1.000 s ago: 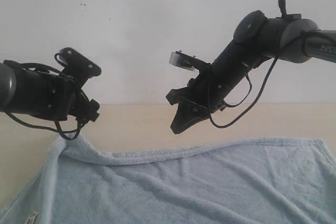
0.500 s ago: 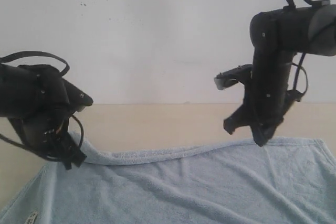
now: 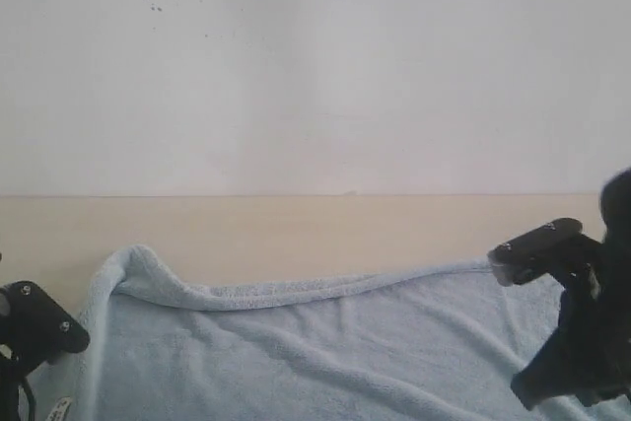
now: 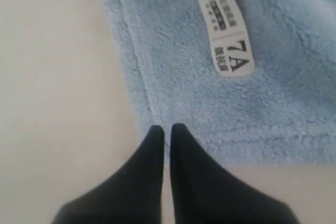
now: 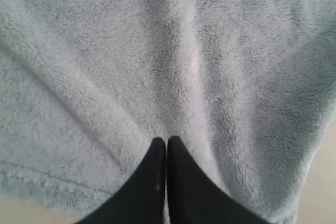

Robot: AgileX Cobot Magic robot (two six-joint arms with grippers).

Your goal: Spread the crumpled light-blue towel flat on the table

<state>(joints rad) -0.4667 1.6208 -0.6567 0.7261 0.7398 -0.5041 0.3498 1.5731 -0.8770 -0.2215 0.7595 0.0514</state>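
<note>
The left end effector (image 4: pixel 165 129) is clenched, its two dark fingertips pressed together with only a hairline between them. They sit right at a hemmed corner of the towel (image 4: pixel 273 103), where cloth meets bare worktop (image 4: pixel 58 77); whether any pile is caught between the tips cannot be told. A white sewn-in label (image 4: pixel 224 22) lies flat on the towel near that corner, its small print too blurred to read. The right end effector (image 5: pixel 166 141) is likewise clenched, tips together and held above the plush surface at the foot of a soft ridge, and whether it pinches a fold is unclear. In the exterior view both arms are cut off by the frame: the left arm (image 3: pixel 35 332) shows only as a dark block at 8 o'clock, the right arm (image 3: pixel 582 342) as a dark mass at 4 o'clock covering the towel's edge there, and only the right end effector's tips are visible. The towel fills the near half from 8 to 4 o'clock, mostly spread, with shallow wrinkles. Its far hem is rolled over, humped at 9 o'clock. Beyond lies a strip of bare worktop, then a white wall (image 3: pixel 315 66) with dark specks at 11 o'clock.
</note>
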